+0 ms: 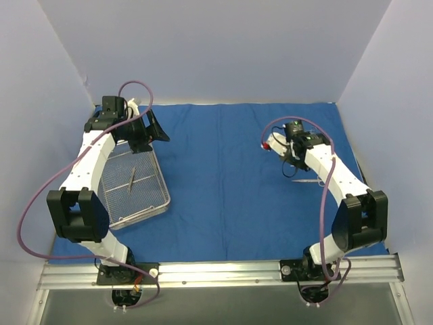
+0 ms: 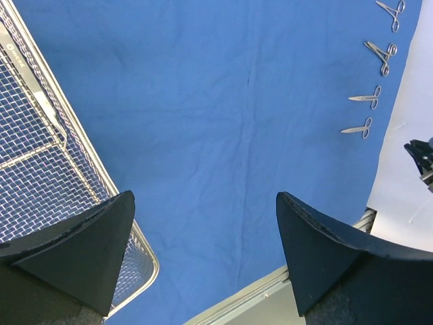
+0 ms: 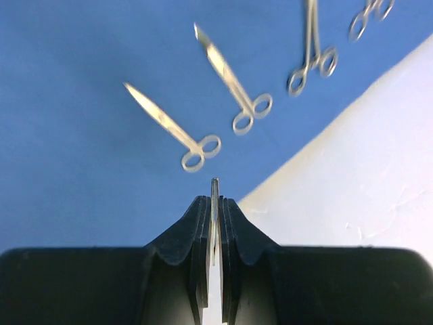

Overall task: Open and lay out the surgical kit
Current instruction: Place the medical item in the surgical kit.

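Kit: the royal-blue cloth wrap (image 1: pixel 230 176) lies unfolded and flat over the table. The shallow rectangular silver wire-mesh tray (image 1: pixel 135 186) sits on its left part, beside the left arm.
Laid-out row: four thin silver scissor-handled instruments (image 3: pixel 172 128) lie side by side near the cloth's right edge. They are apart from one another, with ring handles toward the bare white table surface (image 3: pixel 352 176).
Held piece: one more thin silver instrument (image 3: pixel 214 189) shows edge-on between the right fingers.
Right gripper (image 3: pixel 214 206): clamped narrow on that held piece, poised above the cloth's edge just short of the nearest scissors in the row.
Risk, placement: the grip is on a slim edge, so the piece could twist or slip on release. It might then land across its neighbour or half off the cloth onto the white surface.
Risk, row: a low approach could let the fingers nudge the nearest instrument and spoil the spacing.
Risk, cloth: dragging a tip along the wrap could wrinkle it and shift the whole row.
Tray contents: the top view shows a thin silver instrument (image 1: pixel 132 177) lying lengthwise on the mesh. Another, with a flat handle, lies along the tray's right side.
Left gripper (image 2: pixel 203 250): spread wide and holding nothing, it hangs above the tray's edge and the cloth just beside it.
Risk, tray: a misjudged reach for either flat piece could catch the wire mesh or push the tray.
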Controlling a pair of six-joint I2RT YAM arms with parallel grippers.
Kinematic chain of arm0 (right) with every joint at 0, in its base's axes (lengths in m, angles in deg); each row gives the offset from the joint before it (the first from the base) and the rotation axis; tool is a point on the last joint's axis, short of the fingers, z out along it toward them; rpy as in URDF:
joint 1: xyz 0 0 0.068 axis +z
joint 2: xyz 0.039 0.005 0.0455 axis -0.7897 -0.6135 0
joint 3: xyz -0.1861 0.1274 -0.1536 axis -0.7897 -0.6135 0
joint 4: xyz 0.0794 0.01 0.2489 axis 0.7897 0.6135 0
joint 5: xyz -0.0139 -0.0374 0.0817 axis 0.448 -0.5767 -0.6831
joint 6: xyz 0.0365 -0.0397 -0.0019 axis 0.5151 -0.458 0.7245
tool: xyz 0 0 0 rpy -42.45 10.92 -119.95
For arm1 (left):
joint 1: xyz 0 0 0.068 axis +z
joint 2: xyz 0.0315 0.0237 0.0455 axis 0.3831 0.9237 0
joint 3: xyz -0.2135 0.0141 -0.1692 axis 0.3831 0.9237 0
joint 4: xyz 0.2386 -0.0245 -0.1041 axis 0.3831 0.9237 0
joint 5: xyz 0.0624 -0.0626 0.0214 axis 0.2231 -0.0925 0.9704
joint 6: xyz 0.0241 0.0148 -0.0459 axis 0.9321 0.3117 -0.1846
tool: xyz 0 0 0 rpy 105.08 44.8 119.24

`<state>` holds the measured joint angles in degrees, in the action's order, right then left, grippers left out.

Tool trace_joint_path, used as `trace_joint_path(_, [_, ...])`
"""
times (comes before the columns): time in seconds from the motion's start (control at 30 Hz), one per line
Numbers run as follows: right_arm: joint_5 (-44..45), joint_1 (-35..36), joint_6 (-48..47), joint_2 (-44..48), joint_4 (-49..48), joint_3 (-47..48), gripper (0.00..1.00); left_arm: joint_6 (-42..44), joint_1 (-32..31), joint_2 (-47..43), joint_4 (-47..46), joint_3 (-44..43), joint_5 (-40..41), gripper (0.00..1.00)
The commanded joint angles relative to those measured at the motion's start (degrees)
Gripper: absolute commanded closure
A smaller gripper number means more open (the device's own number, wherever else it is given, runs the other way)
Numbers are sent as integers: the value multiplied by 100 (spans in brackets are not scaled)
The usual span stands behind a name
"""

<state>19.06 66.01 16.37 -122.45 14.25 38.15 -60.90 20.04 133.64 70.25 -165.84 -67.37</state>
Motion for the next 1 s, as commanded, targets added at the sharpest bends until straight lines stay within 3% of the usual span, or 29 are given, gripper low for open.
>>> trace_joint_path(0.0, [126, -277, -1062, 380, 11, -479, 100, 34, 11, -140, 6, 11, 118, 6])
trace_joint_path(0.2, [109, -128, -1325, 1320, -464, -1982, 100, -72, -7, -237, -126, 327, 93, 6])
trace_joint_path(0.37, [-487, -286, -2133, 1761, -53, -2247, 100, -177, -270, -290, -161, 460, 92, 6])
trace_joint_path(0.47, [-647, -330, -2100, 1901, -156, -2449, 100, -177, -323, -299, -100, 381, 92, 6])
trace_joint_path(0.67, [-1305, -609, -2467, 1472, -209, -2529, 100, -125, -306, -457, -30, 346, 232, 6])
trace_joint_path(0.97, [-1254, -998, -3373, 726, -991, -2660, 100, -291, -148, -808, -319, 627, 259, 6])
